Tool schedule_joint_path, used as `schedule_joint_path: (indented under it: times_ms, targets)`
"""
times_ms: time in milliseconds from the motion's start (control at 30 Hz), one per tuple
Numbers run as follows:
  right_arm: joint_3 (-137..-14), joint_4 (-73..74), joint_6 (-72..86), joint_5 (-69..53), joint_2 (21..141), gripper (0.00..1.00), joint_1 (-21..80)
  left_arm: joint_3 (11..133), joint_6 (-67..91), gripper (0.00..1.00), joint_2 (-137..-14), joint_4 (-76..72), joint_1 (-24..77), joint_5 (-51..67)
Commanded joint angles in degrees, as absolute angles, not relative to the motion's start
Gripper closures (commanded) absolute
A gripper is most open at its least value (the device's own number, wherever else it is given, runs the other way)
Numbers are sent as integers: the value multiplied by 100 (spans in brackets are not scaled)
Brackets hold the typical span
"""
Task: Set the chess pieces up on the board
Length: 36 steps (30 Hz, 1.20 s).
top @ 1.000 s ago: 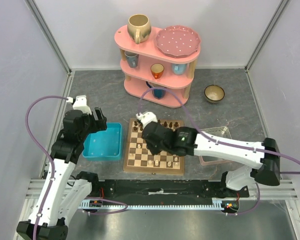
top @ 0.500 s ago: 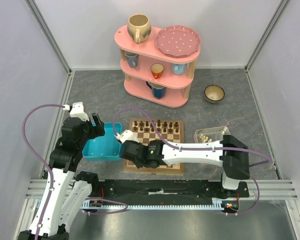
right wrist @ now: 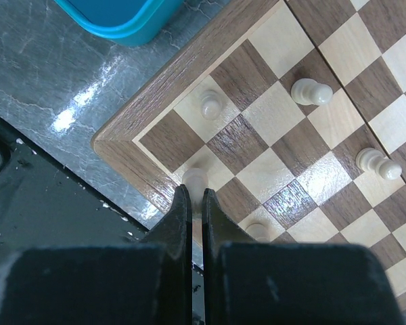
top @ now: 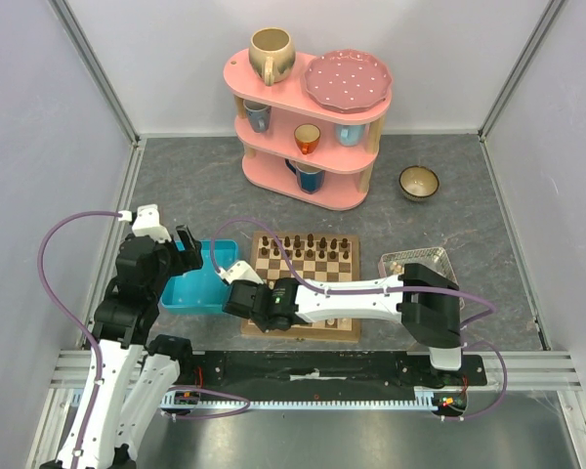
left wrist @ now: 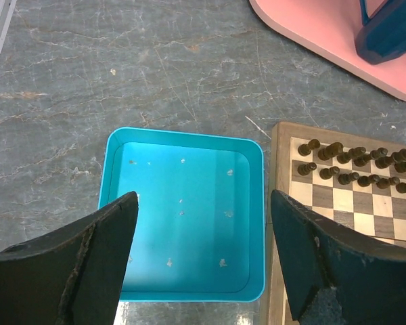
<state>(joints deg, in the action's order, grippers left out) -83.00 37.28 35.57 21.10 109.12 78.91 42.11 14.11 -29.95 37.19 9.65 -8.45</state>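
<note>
Down at the lower middle of the right wrist frame, the right gripper (right wrist: pixel 197 198) pinches a pale chess piece (right wrist: pixel 195 177) on an edge square near the board (right wrist: pixel 189 73) corner. The left gripper (left wrist: pixel 203 200) gapes wide above a blue tray (left wrist: pixel 183 132).

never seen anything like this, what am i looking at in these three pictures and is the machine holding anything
A two-armed robot sits at the near edge of a table. One picture looks down from above; the other two come from a camera on each wrist. On the table: a chessboard with dark chessmen along its far side, a turquoise tray, a pink shelf and a bowl. The left pincer hangs open over the tray, holding nothing. The right pincer is closed on a pale chess piece by the board's near left corner.
</note>
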Motion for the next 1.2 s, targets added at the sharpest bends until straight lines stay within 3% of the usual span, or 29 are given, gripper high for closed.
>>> schedule_joint_path:
  times_ms: [0, 567, 833, 967, 1167]
  targets:
    - [-8569, 3726, 3656, 2347, 11013, 100, 7919, 4192, 1582, 15, -2918, 3612, 940, -800]
    - [-8508, 3735, 3647, 2338, 11118, 94, 7901, 4175, 1538, 15, -2892, 3568, 949, -694]
    - [-8438, 3718, 3647, 2320, 11101, 81, 7884, 4148, 1529, 15, -2865, 3533, 958, -668]
    - [-8411, 3718, 3665, 2329, 11057, 66, 7866, 4148, 1529, 15, -2865, 3533, 958, -668]
    - [-8376, 3586, 3683, 2251, 10767, 55, 7814, 4148, 1529, 15, -2865, 3525, 958, -668]
